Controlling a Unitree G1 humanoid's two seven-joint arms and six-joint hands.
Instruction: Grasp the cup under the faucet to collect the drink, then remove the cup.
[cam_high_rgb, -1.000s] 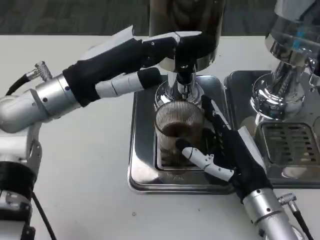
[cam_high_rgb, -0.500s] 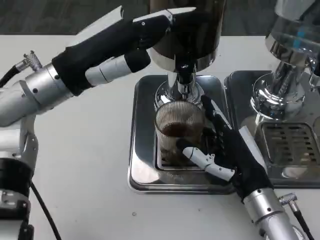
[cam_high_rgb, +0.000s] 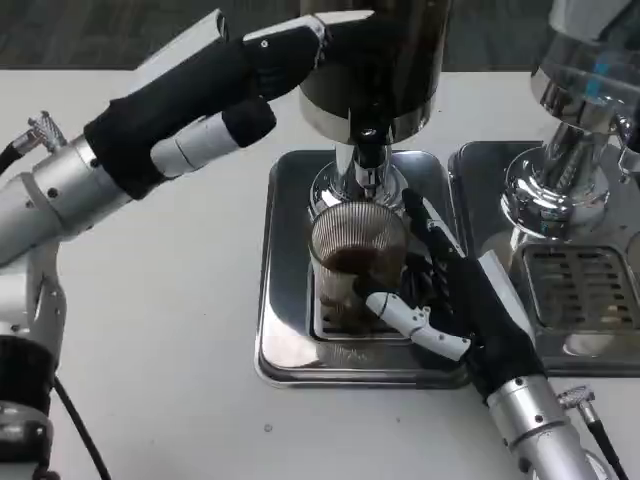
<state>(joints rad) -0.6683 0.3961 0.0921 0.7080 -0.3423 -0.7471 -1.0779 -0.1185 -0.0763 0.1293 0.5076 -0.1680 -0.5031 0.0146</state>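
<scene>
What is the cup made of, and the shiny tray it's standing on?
The cup looks like clear ribbed glass, or maybe clear plastic: you can see the dark drink through its lined wall. The tray looks like polished metal, probably stainless steel: it is silver and mirrors things around it.

The right hand (cam_high_rgb: 455, 305) is open around the ribbed cup (cam_high_rgb: 355, 265) of dark drink under the faucet (cam_high_rgb: 366, 160), while the left hand (cam_high_rgb: 215, 85) hovers beside the dispenser (cam_high_rgb: 385, 60).
</scene>
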